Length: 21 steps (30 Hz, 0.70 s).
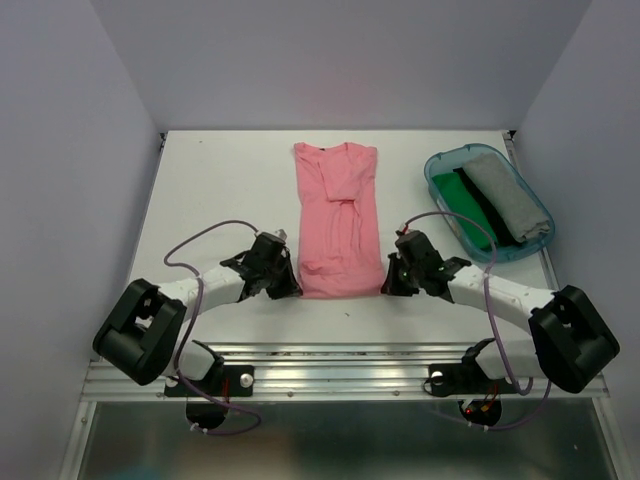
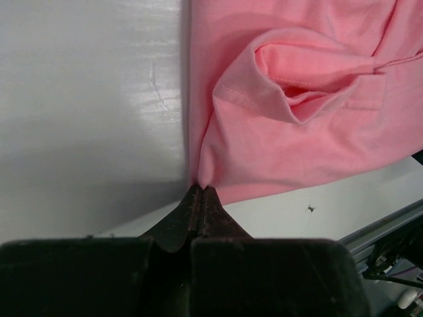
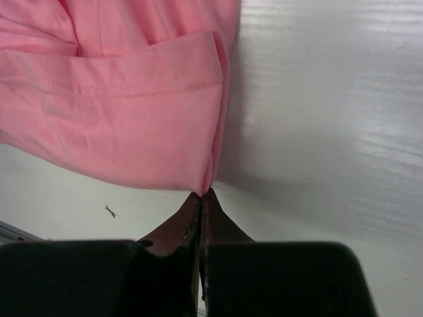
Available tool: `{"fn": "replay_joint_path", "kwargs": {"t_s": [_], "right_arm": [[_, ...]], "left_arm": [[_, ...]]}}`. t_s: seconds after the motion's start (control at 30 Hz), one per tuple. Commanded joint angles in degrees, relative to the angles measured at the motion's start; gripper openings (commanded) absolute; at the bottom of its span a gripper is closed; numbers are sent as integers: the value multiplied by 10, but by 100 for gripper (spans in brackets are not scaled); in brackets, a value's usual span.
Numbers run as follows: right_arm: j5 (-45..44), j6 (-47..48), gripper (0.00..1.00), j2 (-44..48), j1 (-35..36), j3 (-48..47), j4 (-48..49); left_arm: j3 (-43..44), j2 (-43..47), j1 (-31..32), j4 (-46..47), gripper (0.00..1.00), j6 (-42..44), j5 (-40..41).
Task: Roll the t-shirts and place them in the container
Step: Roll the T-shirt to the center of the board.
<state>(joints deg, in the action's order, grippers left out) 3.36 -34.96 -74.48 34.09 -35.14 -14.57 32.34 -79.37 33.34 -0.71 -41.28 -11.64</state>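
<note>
The t-shirt [image 1: 337, 220] is plain salmon pink, its hems stitched in the same pink. The counter [image 1: 220, 190] under it is plain white, with one dark speck [image 2: 310, 209] by the near edge. Toward the right edge the tub [image 1: 488, 254] is translucent teal; it holds a bright green cloth [image 1: 462, 200] and a plain grey cloth [image 1: 505, 195]. The left gripper [image 2: 201, 188] and the right gripper [image 3: 203, 193] are black.

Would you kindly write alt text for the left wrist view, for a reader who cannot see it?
The left gripper, jaws shut, pinches a corner of the pink t-shirt lying on the white table. A rumpled fold puckers the cloth beyond.
</note>
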Motion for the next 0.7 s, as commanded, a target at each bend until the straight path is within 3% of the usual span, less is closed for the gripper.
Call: {"fn": "replay_joint_path", "kwargs": {"t_s": [0.0, 0.13, 0.23, 0.67], "right_arm": [[17, -15, 1, 14, 27, 10, -15], [12, -15, 5, 12, 41, 7, -25], [-2, -12, 1, 21, 41, -5, -34], [-19, -15, 1, 32, 46, -38, -70]], "left_arm": [[-17, 37, 3, -32, 0, -6, -2], [-22, 37, 3, -34, 0, -8, -9], [-23, 46, 7, -36, 0, -10, -11], [18, 64, 7, -99, 0, -23, -22]]}}
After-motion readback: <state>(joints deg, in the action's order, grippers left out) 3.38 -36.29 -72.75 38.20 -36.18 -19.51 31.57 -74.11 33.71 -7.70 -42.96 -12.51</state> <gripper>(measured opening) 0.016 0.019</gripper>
